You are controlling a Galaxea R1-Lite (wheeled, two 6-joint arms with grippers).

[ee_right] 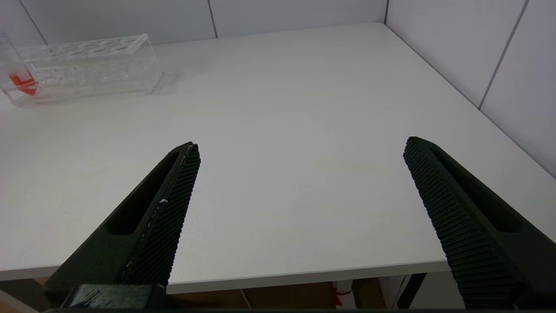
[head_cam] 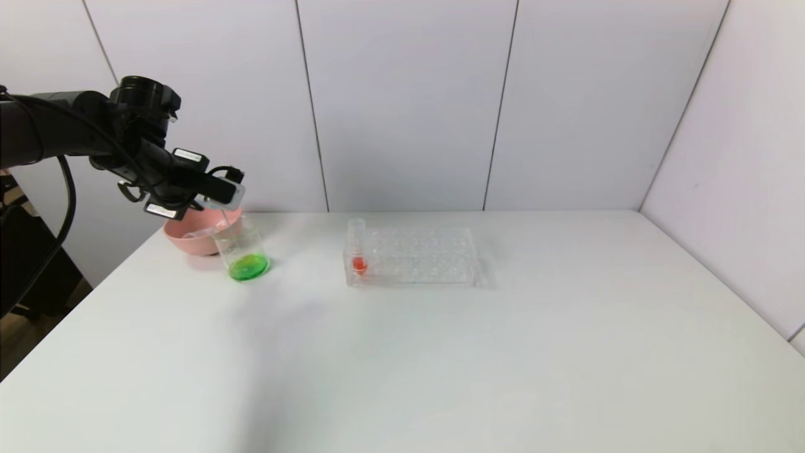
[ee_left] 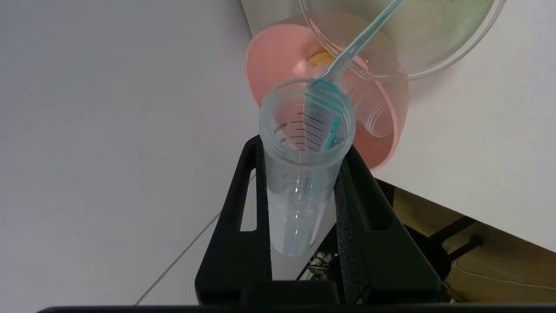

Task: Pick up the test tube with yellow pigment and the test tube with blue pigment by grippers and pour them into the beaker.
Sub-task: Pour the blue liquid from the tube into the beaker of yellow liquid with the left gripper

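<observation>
My left gripper (head_cam: 221, 196) is shut on the test tube with blue pigment (ee_left: 299, 191) and holds it tipped, mouth down, over the beaker (head_cam: 242, 251). In the left wrist view my left gripper (ee_left: 304, 148) has both jaws pressed on the tube's sides. A thin blue stream (ee_left: 360, 39) runs from the tube's mouth into the beaker (ee_left: 399, 43), which holds green liquid. A clear tube with a yellow trace (ee_left: 380, 119) lies in the pink bowl (head_cam: 188, 236). My right gripper (ee_right: 300, 145) is open and empty above the table's near edge, out of the head view.
The clear tube rack (head_cam: 415, 255) stands at the table's middle back with one red-orange tube (head_cam: 358, 248) at its left end; the rack also shows in the right wrist view (ee_right: 82, 65). The pink bowl (ee_left: 278, 56) sits right behind the beaker. White walls close the back and right.
</observation>
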